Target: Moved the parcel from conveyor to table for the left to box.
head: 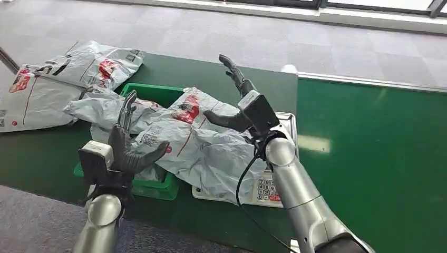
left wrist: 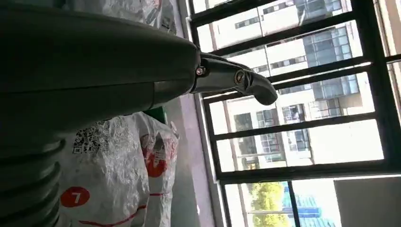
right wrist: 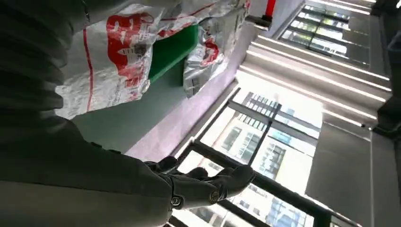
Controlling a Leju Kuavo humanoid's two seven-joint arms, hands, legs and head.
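Observation:
A big crumpled grey parcel (head: 205, 153) with red print lies across the green box (head: 153, 92) and the white scale beside it. My right hand (head: 237, 100) hangs just above the parcel's far side, fingers spread and pointing up, holding nothing. My left hand (head: 126, 142) stands at the box's near left side, fingers raised and apart, also holding nothing. In the left wrist view the left hand (left wrist: 236, 78) is in the air beside a grey parcel (left wrist: 118, 165). The right wrist view has the right hand (right wrist: 203, 182) free of the parcel (right wrist: 118, 52) and the green box (right wrist: 172, 49).
More grey parcels fill the box, and others (head: 52, 79) lie on the dark green table (head: 42, 153) at the far left. A white scale with a keypad (head: 266, 191) sits under the big parcel. The bright green conveyor (head: 369, 147) runs along the right.

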